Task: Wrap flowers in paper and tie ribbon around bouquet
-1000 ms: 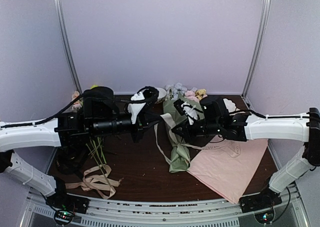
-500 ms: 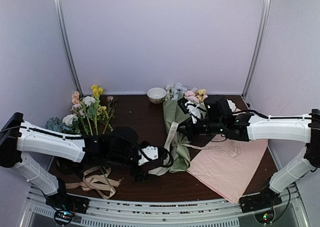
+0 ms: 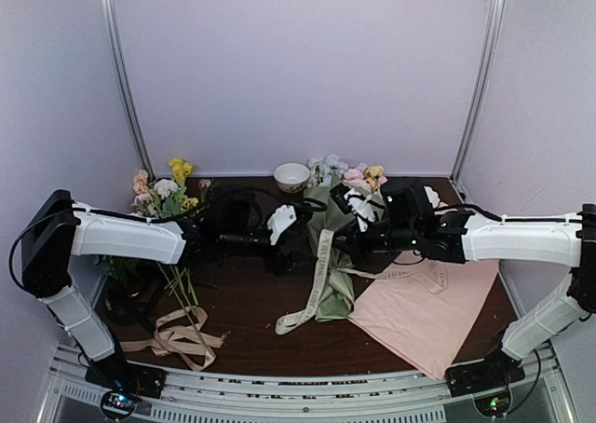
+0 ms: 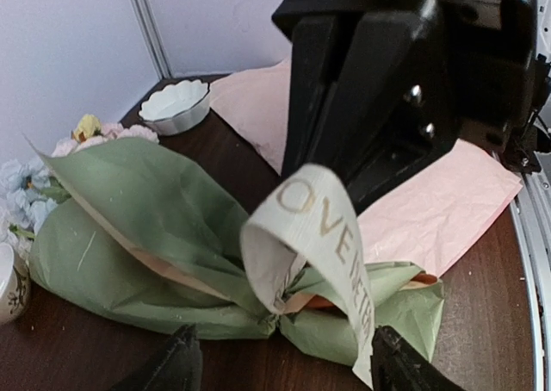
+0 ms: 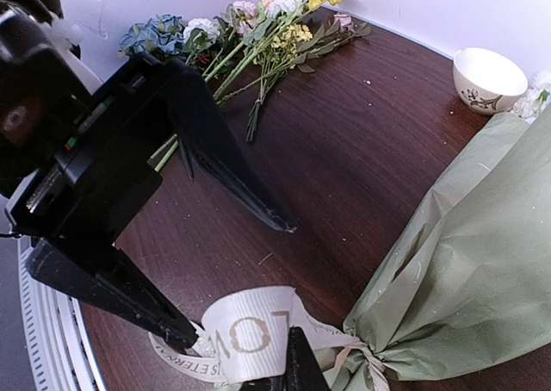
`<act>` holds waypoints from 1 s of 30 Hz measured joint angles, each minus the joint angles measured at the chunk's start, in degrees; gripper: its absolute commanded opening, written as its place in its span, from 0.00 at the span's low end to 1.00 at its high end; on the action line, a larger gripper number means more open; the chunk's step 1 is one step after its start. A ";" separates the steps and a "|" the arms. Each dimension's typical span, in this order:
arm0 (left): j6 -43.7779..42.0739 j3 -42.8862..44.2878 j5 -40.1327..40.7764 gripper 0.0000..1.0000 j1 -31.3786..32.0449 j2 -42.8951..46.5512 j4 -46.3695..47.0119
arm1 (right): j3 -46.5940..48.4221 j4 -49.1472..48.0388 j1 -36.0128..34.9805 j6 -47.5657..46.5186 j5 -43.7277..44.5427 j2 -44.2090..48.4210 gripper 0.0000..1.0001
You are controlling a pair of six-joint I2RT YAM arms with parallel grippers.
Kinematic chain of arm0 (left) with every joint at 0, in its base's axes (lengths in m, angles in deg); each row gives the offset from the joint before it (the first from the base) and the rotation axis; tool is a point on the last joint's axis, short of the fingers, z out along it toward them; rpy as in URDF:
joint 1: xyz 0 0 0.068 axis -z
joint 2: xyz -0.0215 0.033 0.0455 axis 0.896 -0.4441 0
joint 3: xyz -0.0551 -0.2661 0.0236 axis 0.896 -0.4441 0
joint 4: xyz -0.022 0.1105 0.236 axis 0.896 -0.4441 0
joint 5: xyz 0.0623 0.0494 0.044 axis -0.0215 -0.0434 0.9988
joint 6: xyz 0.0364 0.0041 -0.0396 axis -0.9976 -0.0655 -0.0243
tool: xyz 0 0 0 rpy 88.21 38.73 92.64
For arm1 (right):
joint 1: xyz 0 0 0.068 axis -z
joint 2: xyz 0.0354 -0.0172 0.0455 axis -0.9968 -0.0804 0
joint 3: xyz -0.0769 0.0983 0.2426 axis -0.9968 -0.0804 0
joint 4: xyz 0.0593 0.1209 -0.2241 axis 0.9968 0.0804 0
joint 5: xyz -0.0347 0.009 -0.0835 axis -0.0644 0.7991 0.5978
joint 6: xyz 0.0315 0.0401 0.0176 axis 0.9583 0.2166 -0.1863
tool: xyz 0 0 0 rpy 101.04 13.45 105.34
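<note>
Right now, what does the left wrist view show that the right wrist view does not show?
Only the left wrist view shows the plain pink paper sheet and, from outside, the right gripper, shut on the cream-white lettered ribbon. Only the right wrist view shows the loose green-stemmed flowers and, from outside, the open left gripper. Both show that ribbon, the olive-green paper bouquet and the small white bowl.
</note>
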 measured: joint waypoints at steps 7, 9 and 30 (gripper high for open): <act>-1.46 4.33 -3.76 0.59 0.46 -0.94 2.47 | 0.00 0.76 0.07 -0.98 -0.98 0.72 0.00; -2.03 5.49 -3.87 0.45 0.44 -1.62 2.93 | 0.00 0.79 0.07 -1.14 -1.22 0.72 0.00; -0.20 2.82 -1.40 0.00 0.81 -3.41 7.98 | -2.51 10.54 7.41 5.11 11.45 6.88 0.57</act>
